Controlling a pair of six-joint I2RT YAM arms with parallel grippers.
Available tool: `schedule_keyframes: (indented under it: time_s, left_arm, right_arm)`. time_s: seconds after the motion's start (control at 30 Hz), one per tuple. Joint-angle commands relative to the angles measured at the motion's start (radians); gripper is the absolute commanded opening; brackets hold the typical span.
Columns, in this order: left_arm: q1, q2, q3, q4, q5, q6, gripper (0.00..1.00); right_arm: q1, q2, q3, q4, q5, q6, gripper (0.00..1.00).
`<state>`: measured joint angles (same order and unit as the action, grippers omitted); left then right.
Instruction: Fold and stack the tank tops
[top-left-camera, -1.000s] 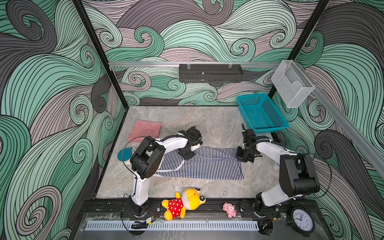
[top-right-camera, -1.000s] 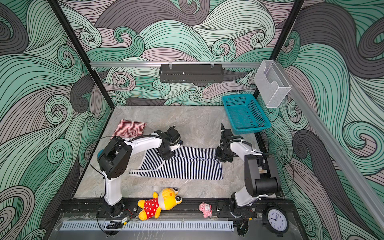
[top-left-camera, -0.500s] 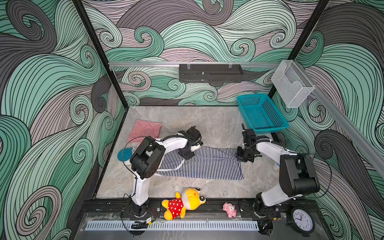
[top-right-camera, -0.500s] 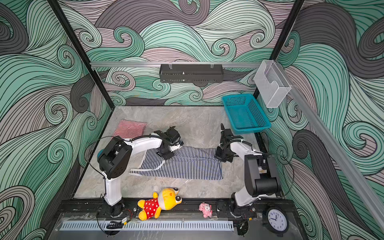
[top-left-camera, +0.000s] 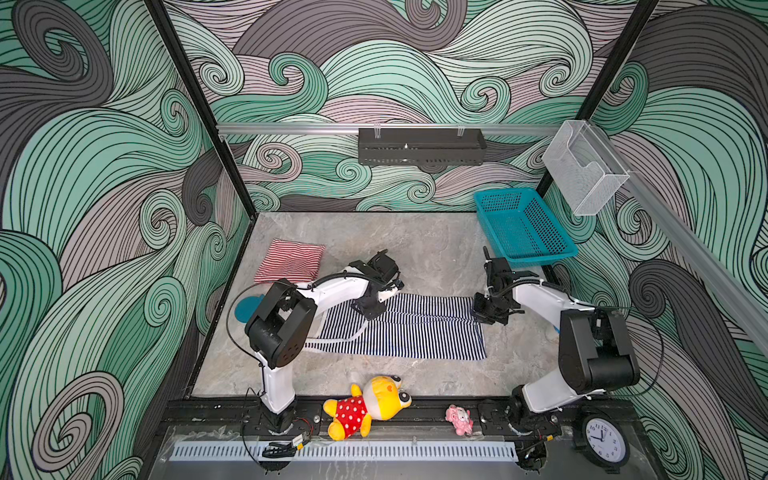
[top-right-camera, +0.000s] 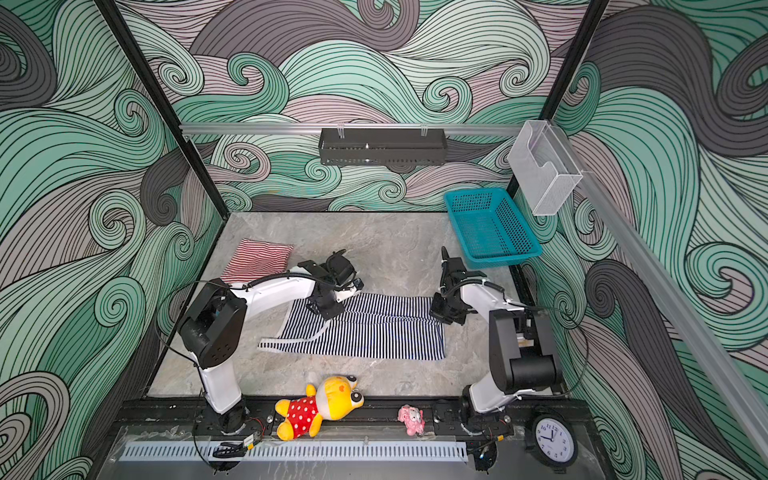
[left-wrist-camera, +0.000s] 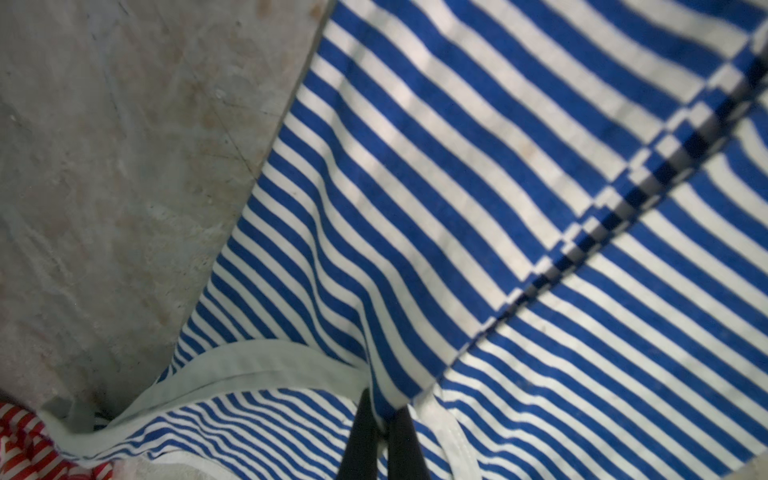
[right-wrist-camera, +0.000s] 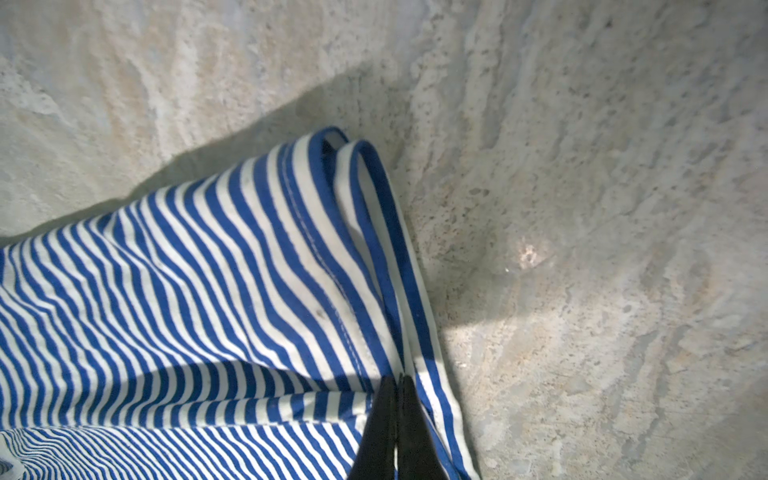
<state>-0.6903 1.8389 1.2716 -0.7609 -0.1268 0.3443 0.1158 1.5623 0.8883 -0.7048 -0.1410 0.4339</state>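
Left gripper (top-left-camera: 368, 309) pinches navy top (top-left-camera: 415, 334) at its 11 o'clock edge; right gripper (top-left-camera: 484, 312) pinches the 2 o'clock corner.

Bare surface (top-left-camera: 432, 253) lay open behind the navy top (top-left-camera: 415, 332); teal basket (top-left-camera: 540, 256) and folded red top (top-left-camera: 291, 262) crowded the far corners.

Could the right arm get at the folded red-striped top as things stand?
Probably not directly. The right gripper is shut on an edge of the navy tank top, and the red tank top lies at the table's back left, beyond the left arm. It would have to let go and reach across.
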Motion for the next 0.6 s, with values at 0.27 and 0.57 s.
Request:
schedule_keyframes:
  time_s: [0.27,0.57]
  left_arm:
    - [-0.018,0.001,-0.041,-0.070,0.038,-0.005,0.00]
    - [-0.056,0.033,-0.058,-0.080,0.048,-0.013,0.01]
  right_arm:
    - [-0.005,-0.027,0.012,-0.033,0.047,0.004,0.00]
    - [-0.027,-0.051,0.009,-0.016,0.069,0.029,0.00]
